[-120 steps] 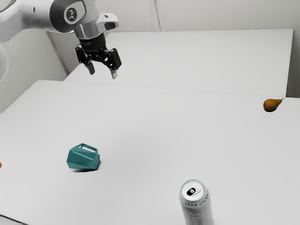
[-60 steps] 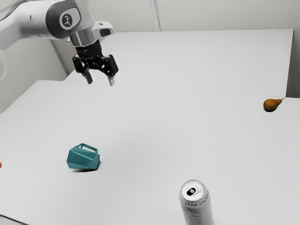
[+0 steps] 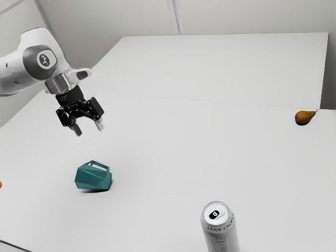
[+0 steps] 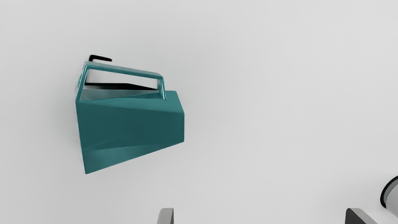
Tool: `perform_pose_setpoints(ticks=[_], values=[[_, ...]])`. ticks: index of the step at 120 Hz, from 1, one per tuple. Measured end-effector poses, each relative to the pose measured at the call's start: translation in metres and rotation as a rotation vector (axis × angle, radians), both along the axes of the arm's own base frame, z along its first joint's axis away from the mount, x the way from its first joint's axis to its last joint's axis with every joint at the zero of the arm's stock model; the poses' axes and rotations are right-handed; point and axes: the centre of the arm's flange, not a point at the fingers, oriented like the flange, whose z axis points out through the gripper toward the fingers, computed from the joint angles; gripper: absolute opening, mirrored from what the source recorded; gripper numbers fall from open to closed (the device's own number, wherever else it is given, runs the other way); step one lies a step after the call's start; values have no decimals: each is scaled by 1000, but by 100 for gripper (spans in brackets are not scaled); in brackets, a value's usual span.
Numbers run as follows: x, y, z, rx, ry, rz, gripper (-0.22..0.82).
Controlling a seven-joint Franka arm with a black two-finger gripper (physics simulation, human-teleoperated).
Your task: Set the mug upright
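My gripper (image 3: 88, 129) hangs in the air above the table, higher than the mug, its fingers spread with nothing between them. On the table below it, the teal faceted mug (image 3: 93, 177) lies on its side in the exterior view. In the wrist view the mug (image 4: 132, 124) shows its side wall and its handle, which stands out from the body; the inside is hidden. The two fingertips of the gripper (image 4: 259, 216) are wide apart, and the mug is beyond them, untouched.
A tall can (image 3: 220, 228) stands near the exterior view's bottom edge, well to the mug's right. A brown pear (image 3: 304, 117) lies at the exterior view's far right on the white table (image 3: 173, 142). The can's end (image 4: 392, 194) also appears in the wrist view.
My gripper has come down and toward the exterior view's left, closer to the mug, and stays open. Mug, can and pear are where they were.
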Motion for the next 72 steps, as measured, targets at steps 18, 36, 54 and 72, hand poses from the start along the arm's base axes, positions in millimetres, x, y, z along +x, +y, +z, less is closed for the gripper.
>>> perform_pose_setpoints(ticks=[18,36,54,72], values=[[-13,39,-25,-65,-27,7,60],[-27,86,-55,-141,-56,29,60],[-37,125,-85,-213,-80,40,60],[-41,153,-125,-292,-87,43,60]])
